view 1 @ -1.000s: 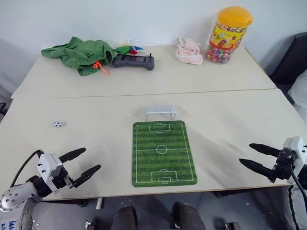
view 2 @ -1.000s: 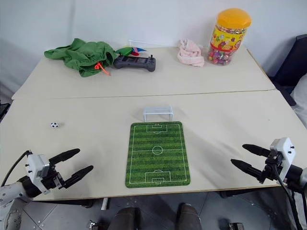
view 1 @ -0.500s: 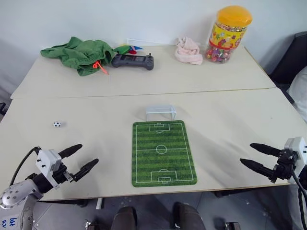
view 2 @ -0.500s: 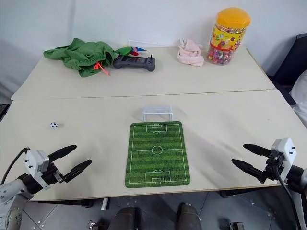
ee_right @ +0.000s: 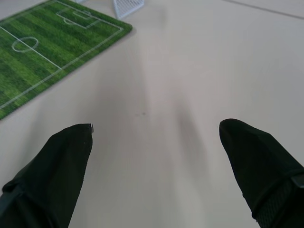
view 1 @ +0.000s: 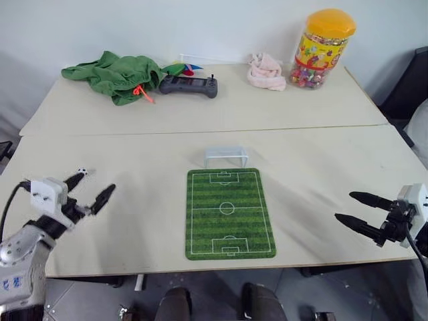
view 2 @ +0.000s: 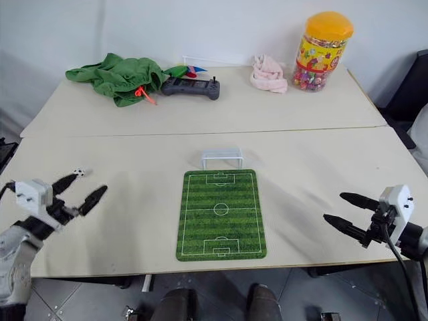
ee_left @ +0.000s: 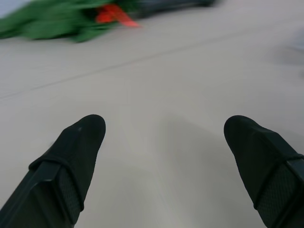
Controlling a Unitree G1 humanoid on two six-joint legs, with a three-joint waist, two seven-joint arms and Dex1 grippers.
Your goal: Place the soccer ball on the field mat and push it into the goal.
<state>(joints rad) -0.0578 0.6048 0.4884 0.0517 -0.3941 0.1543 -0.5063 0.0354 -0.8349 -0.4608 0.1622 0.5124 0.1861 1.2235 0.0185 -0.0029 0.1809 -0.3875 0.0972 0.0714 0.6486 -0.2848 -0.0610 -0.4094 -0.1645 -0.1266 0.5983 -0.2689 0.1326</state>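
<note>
Left eye view: the soccer ball lies on the bare table, just at the tip of the far finger of the left gripper, whether touching or not I cannot tell. The fingers are spread wide and hold nothing. A second ago this gripper hung near the table's front edge, well short of the ball; it has since come forward and outward to reach it. The ball itself has not moved. The field mat lies well to the right of the ball, with the goal touching its far end. The right gripper waits near the table's right front edge, fingers wide apart and empty, where it was before.

At the back lie a green cloth heap, a black controller, a pink cloth and a candy jar.

Left wrist view: both black fingers stand wide over bare table, the green heap far beyond.

Right wrist view: the fingers stand wide, with the mat's corner and the goal ahead.
</note>
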